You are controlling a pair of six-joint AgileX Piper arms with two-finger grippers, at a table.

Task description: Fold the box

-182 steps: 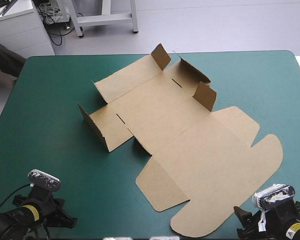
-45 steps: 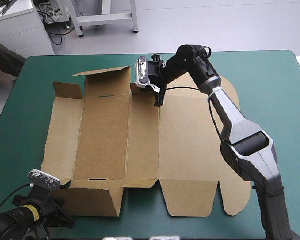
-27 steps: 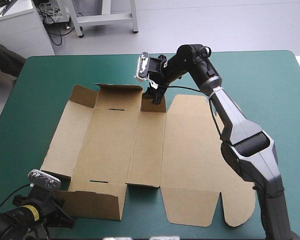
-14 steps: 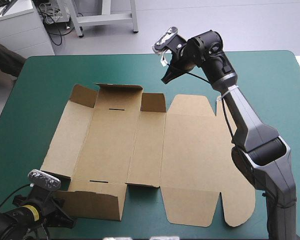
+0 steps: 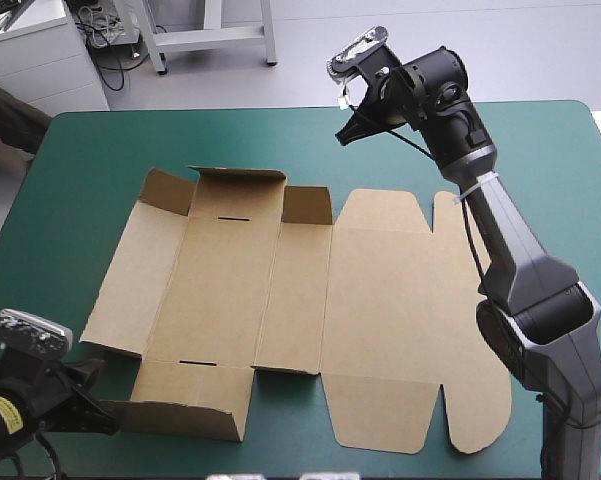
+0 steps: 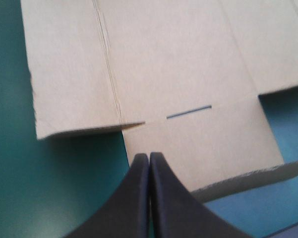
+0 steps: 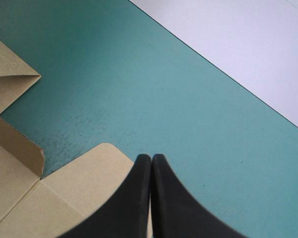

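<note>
Pale grey floor point(image 5: 540, 50) runs across the top of the frame beyond the teal-green desk point(image 5: 90, 150), a white cabinet point(image 5: 40, 60) and white stand legs point(image 5: 212, 40) upper left.

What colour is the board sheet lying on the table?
Plain brown, with no print; the box shows best in the high view.

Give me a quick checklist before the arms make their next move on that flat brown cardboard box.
1. Flat brown cardboard box lies wholly on the teal-green table cover: ok.
2. Right jaws shut, empty, raised near the box's far edge: ok.
3. Left jaws shut, empty, at the slotted near flap: ok.
4. Left jaws touching that flap: no.
5. Walls raised and tucked: not ok, mostly flat.
</note>
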